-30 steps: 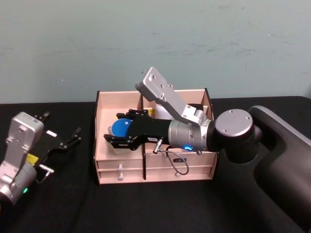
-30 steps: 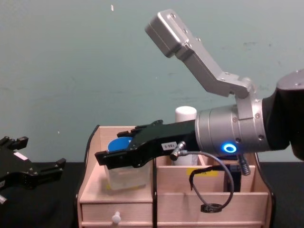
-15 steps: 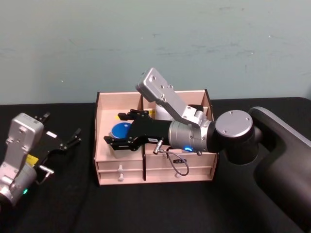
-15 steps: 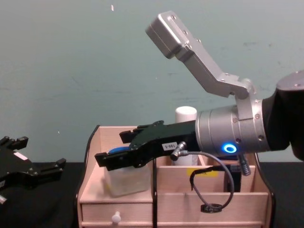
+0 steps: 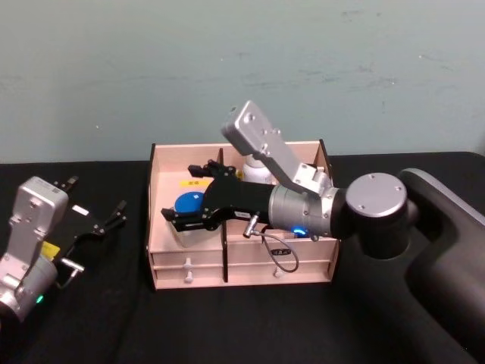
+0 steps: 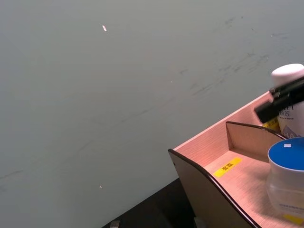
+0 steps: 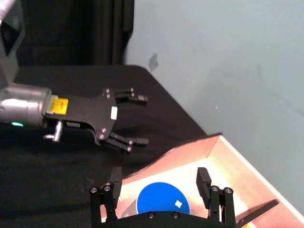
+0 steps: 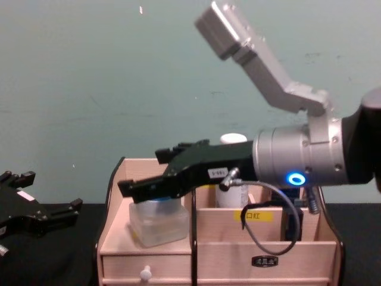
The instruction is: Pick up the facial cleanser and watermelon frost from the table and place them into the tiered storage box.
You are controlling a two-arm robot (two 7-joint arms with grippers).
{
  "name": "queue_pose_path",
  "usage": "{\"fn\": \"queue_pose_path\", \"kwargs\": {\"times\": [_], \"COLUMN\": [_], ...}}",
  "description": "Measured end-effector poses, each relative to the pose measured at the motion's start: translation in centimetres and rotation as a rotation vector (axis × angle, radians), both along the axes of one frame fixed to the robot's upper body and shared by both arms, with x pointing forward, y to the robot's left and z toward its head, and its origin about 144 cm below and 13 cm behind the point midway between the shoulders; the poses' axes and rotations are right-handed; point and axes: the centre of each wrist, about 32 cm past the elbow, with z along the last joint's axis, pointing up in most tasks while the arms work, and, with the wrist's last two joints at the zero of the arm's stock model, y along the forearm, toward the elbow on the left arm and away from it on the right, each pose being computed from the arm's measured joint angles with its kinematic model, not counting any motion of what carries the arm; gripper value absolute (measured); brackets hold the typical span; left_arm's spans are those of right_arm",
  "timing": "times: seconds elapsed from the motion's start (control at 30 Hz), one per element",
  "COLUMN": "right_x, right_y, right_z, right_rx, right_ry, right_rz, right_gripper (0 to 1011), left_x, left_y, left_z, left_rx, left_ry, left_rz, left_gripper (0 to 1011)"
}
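Jar (image 5: 186, 206), clear with a blue lid, sits in our tiered storage box (image 5: 163, 250); our right gripper (image 5: 186, 211) hangs wide above it, empty.

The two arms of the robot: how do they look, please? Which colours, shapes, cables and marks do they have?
The right gripper is black with angular fingers and a small white label. Behind it sits a silver cylindrical wrist with a glowing blue ring, a silver camera bracket, a looping thin black cable and a large black joint with a silver cap. The left gripper is also black, on a silver housing with a yellow sticker and a green light.
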Motion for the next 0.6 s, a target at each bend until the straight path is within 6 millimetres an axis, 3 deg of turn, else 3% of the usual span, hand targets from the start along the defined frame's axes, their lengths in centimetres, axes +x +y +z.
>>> {"fn": "queue_pose_path", "kwargs": {"times": [0.23,0.37,0.6], "right_x": [-2.0,-4.2,-7.5], "right_y": [-1.0,-2.3,-4.5], "right_z": [1.8,3.0,3.3], "right_rx": [0.056,0.102,0.146], "right_ry": [-0.071,-0.13,-0.206], "right_rz": [0.005,-0.01,-0.117], "right_gripper": [1002,1002,1002], "left_x": [0.0,0.0,0.0], "left_y": [0.0,0.0,0.0], "left_z": [0.0,0.0,0.0], "left_rx": [0.0,0.0,0.0], "left_ry": [0.0,0.0,0.0], "left_rz": [0.0,0.0,0.0], "left_gripper": [1010,1010,1010]}}
